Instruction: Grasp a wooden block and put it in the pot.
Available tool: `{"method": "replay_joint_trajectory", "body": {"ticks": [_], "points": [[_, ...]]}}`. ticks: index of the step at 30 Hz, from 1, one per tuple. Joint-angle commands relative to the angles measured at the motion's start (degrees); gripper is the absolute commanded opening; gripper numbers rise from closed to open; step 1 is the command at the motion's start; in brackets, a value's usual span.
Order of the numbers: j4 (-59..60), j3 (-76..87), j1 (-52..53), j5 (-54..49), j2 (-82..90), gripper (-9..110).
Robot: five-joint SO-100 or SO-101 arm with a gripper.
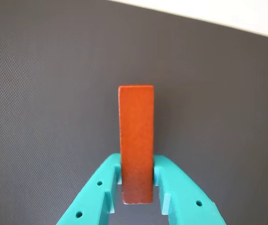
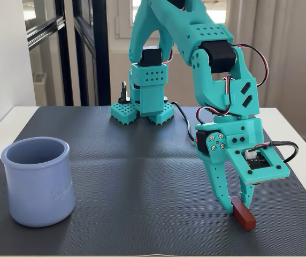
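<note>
The red wooden block lies flat on the dark mat at the front right in the fixed view. My teal gripper points down at it, and its two fingers press against the block's long sides near one end. The block still rests on the mat. The pale lavender-blue pot stands upright at the front left of the mat, far from the gripper, and its inside is partly visible. The wrist view does not show the pot.
The textured mat covers a white table. My arm's teal base stands at the back centre with a cable trailing to the right. White table edge borders the mat on both sides.
</note>
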Motion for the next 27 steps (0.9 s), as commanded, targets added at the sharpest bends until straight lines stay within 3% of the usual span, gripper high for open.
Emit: {"method": "replay_joint_trajectory", "body": {"ticks": [1, 15, 27], "points": [[0.0, -2.8, 2.1, -2.2, 6.3, 1], [12.6, -2.7, 19.1, -21.0, 25.8, 1], [17.8, -2.7, 34.3, -32.5, 30.1, 1]]}}
